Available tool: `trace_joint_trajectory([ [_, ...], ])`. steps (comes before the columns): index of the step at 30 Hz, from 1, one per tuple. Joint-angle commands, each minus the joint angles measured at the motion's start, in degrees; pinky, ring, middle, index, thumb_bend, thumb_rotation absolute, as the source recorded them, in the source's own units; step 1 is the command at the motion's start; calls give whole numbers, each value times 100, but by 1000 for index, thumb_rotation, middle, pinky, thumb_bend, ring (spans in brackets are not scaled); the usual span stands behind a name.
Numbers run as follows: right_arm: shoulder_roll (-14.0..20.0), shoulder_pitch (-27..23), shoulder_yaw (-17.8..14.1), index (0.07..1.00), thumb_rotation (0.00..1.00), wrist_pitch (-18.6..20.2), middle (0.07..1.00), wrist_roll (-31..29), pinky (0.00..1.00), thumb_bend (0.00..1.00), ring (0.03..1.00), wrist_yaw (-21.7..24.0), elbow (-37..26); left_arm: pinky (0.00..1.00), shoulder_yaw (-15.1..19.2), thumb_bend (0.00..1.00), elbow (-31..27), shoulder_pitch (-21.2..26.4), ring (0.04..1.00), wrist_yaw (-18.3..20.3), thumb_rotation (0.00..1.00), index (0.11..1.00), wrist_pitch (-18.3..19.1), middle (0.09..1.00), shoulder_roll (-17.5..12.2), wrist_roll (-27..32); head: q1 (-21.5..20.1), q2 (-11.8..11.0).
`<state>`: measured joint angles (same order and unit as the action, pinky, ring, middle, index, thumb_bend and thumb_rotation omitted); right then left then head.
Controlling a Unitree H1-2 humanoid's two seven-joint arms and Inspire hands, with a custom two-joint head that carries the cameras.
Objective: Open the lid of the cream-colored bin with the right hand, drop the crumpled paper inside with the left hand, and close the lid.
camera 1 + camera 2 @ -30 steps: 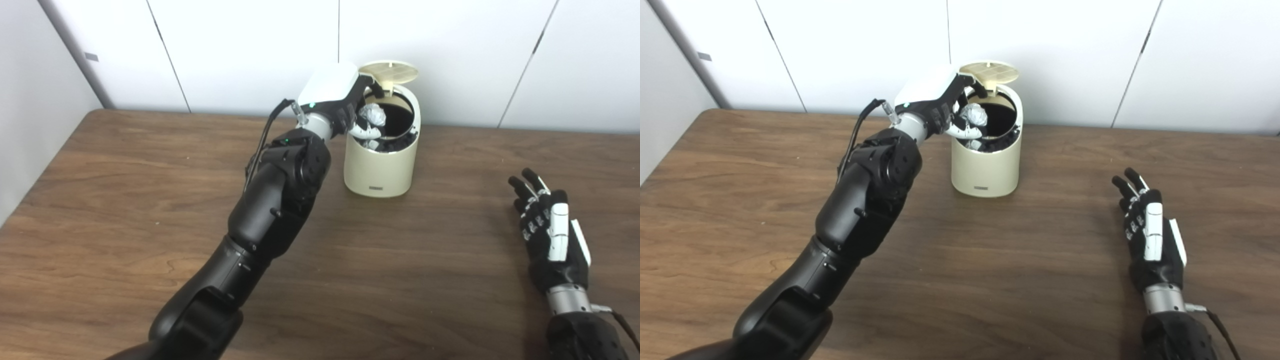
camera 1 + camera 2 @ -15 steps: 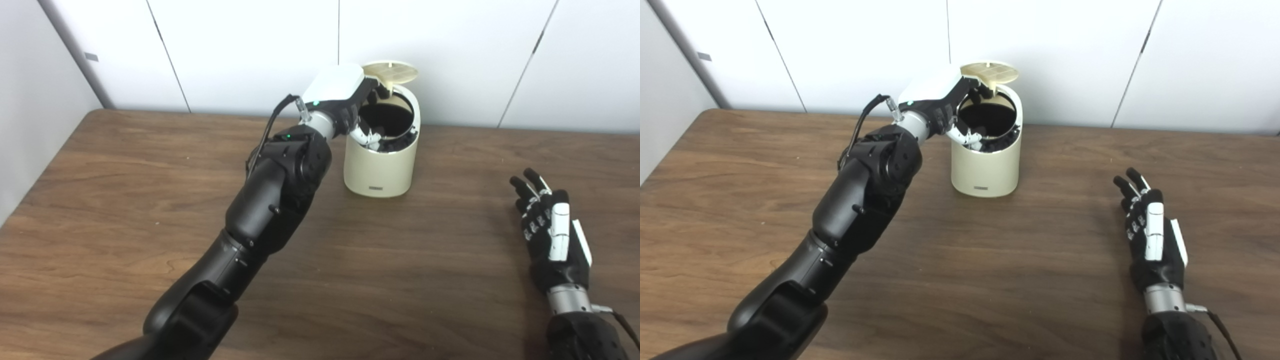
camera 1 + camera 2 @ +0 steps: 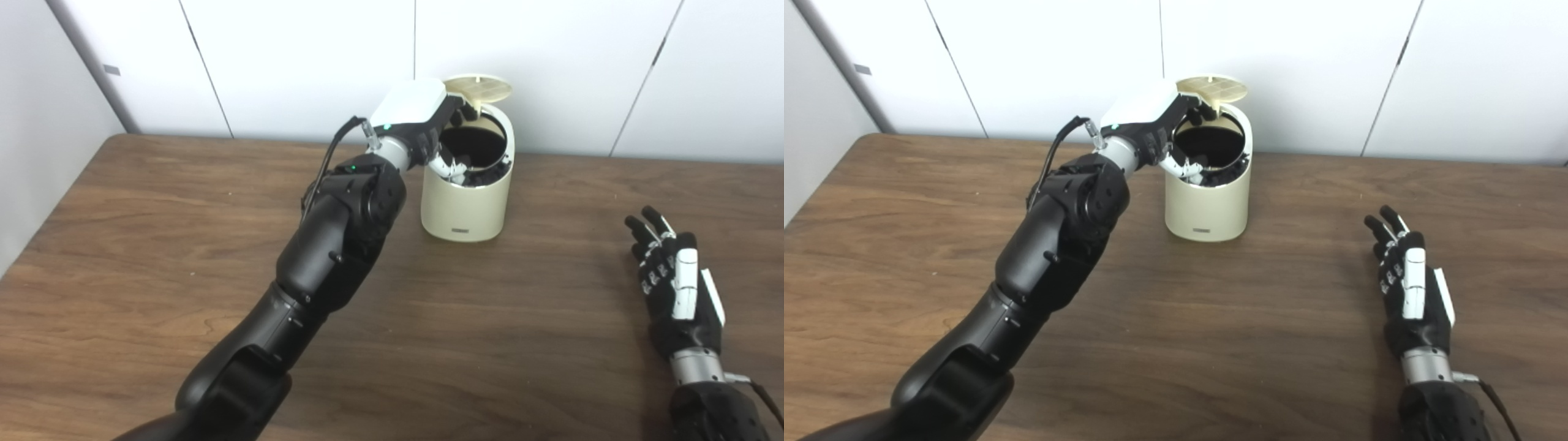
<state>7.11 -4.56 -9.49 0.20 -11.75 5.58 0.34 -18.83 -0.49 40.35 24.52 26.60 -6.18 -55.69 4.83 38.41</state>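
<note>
**A:** How far along are you?

**B:** The lid (image 3: 478, 87) of the cream-colored bin (image 3: 467, 202) stands up at the far rim, so the opening is done. My left hand (image 3: 442, 142) is at the bin's left rim with its fingers spread over the mouth and pinching nothing. I can't see the crumpled paper anywhere; my guess is that it lies down in the dark inside, so the drop looks done. Closing the lid is left.

**A:** And the other hand?

**B:** My right hand (image 3: 1410, 288) is held above the bench (image 3: 1176, 318) at the near right, well apart from the bin, fingers loosely spread and empty.

**A:** Where's the bin itself?

**B:** Upright at the far middle of the bench, close to the white wall panels (image 3: 306, 61).

**A:** Anything in the way?

**B:** Only my own left hand and arm (image 3: 334, 239). The fingers hang over the opening just under the raised lid, so I judge they must come out before the lid can swing down. Nothing else stands near the bin.
</note>
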Motion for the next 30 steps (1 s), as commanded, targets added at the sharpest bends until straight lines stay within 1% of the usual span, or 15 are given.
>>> trace_joint_trajectory([
  [1,-13,29,12,910,1000,-145,882,28,1000,528,974,-28,104,340,61,591,-170,134,401,-345,0,634,-86,493,16,49,10,2],
  [2,-9,29,13,909,1000,-163,880,39,1000,530,972,-29,121,390,83,556,-170,111,439,-463,0,579,-126,477,29,87,7,2],
  [3,-15,29,8,910,1000,-163,878,37,1000,527,971,-36,126,415,102,531,-173,87,432,-586,0,535,-167,487,41,120,8,0],
  [4,-20,30,5,908,1000,-149,871,23,1000,527,970,-37,124,409,109,515,-175,66,425,-716,0,508,-214,490,46,136,8,0],
  [6,-29,31,-2,908,1000,-129,868,-7,1000,527,970,-37,118,413,134,506,-179,35,429,-922,0,492,-264,493,61,210,8,3],
  [7,-32,31,-4,907,1000,-122,868,-15,1000,525,967,-40,116,359,145,488,-182,25,425,-1001,0,492,-278,492,64,246,8,3],
  [8,-29,28,-7,907,1000,-123,866,-28,1000,526,965,-34,123,336,163,481,-192,19,421,-1057,0,494,-262,491,79,280,13,1],
  [11,-6,28,8,908,1000,-140,867,17,1000,526,967,-35,137,320,174,475,-197,24,416,-1203,0,485,-256,494,83,302,28,-2],
  [17,3,23,7,907,1000,-157,868,8,1000,511,969,-20,179,308,177,471,-199,23,385,-1327,0,493,-272,467,34,351,44,-23],
  [22,0,13,-13,909,1000,-188,871,-32,1000,508,971,-9,235,348,254,475,-326,-52,397,-1344,0,486,-223,480,33,511,46,-27],
  [25,-27,1,-43,904,1000,-155,865,-95,1000,505,971,-22,251,339,342,474,-484,-145,398,-1383,0,483,-232,486,52,666,46,-27],
  [28,-25,9,-43,908,1000,-181,868,-104,1000,500,971,-4,267,348,344,476,-625,-222,406,-1371,0,480,-263,480,-12,701,54,-41],
  [30,-32,6,-38,909,1000,-169,868,-93,1000,504,971,-9,265,343,375,475,-776,-298,407,-1267,0,484,-193,479,-40,753,55,-53],
])
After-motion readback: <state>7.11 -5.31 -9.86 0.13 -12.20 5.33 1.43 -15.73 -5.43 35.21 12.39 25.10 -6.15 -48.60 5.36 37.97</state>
